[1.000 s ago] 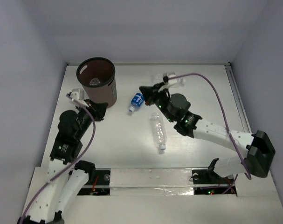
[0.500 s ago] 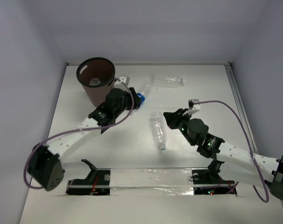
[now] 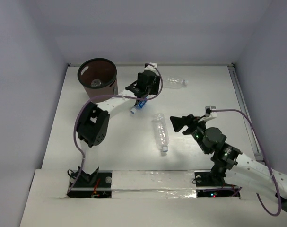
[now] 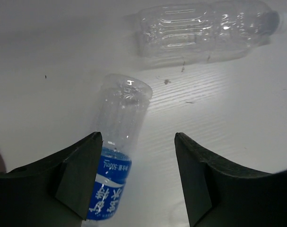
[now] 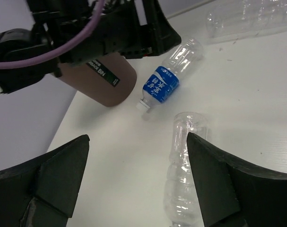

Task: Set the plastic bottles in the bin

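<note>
Since half a second ago the left arm has swung from beside the bin (image 3: 107, 92) further out over the tabletop (image 3: 219, 90), and the right arm has drawn back a little toward its base.

From above, the left hand (image 3: 142, 97) hangs over the blue bottle (image 3: 138, 106), which lies on its side just below the hand, with the bin to the hand's left. The right hand (image 3: 177, 124) is spread open, with a clear bottle (image 3: 160, 132) lying just to its left. A far bottle (image 3: 174, 82) lies to the right of the left wrist.

In the left wrist view, the left hand (image 4: 137, 142) is open. The blue bottle (image 4: 117, 137) lies against the left finger, its label end partly hidden behind it and its base pointing away. The far bottle (image 4: 200, 28) lies crosswise well ahead.

In the right wrist view, the right hand (image 5: 138, 142) is open and holds nothing. The clear bottle (image 5: 186, 170) lies between the fingers, close to the right one. Ahead lie the blue bottle (image 5: 169, 78), its white cap toward the hand, and the bin (image 5: 105, 80) to the left. The far bottle (image 5: 247, 16) lies ahead to the right.
</note>
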You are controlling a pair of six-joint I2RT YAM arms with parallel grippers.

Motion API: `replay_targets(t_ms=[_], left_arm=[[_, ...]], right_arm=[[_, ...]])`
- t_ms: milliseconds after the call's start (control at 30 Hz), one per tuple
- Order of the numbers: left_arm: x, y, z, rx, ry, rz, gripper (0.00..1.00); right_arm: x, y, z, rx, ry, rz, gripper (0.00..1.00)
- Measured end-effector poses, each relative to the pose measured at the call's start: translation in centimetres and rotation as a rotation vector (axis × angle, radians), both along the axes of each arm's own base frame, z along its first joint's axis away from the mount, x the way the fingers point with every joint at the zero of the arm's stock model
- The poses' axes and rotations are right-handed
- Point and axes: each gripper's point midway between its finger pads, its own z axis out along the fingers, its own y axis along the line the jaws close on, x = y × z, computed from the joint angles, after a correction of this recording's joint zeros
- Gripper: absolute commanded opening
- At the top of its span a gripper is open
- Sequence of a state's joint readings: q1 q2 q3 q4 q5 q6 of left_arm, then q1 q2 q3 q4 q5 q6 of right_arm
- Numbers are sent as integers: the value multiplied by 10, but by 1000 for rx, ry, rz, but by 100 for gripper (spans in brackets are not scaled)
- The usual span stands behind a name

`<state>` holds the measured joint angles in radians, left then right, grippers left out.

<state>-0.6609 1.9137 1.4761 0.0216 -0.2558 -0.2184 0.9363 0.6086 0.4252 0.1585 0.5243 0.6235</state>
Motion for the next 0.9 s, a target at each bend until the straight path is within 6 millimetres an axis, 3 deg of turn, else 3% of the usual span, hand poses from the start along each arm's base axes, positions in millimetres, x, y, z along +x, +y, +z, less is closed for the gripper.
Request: replay_targets(t_ms=[133,300,533,633,667,767,900], left_arm=[[17,2,-32,141,20,-3,65],[23,10,-67,261,69,-15,70],[47,13,-92,343,90,-23,67],[54,18,-95,350,94,-23,56],[55,20,-94,348,95,-21,41],[58,23,-93,342,96,-19,23],[59,26,-95,327,98,-12,21]], right_arm=[[-1,0,-1,-6,-1,2,94],[0,8,-13,-43,25,28,96],[1,22,-37,-109,79,74,97],[0,25,-43,-121,91,88,96],[0,26,-44,-125,94,92,96],[0,27,-47,-132,102,96,95],[0,28,-49,-135,106,98,90]])
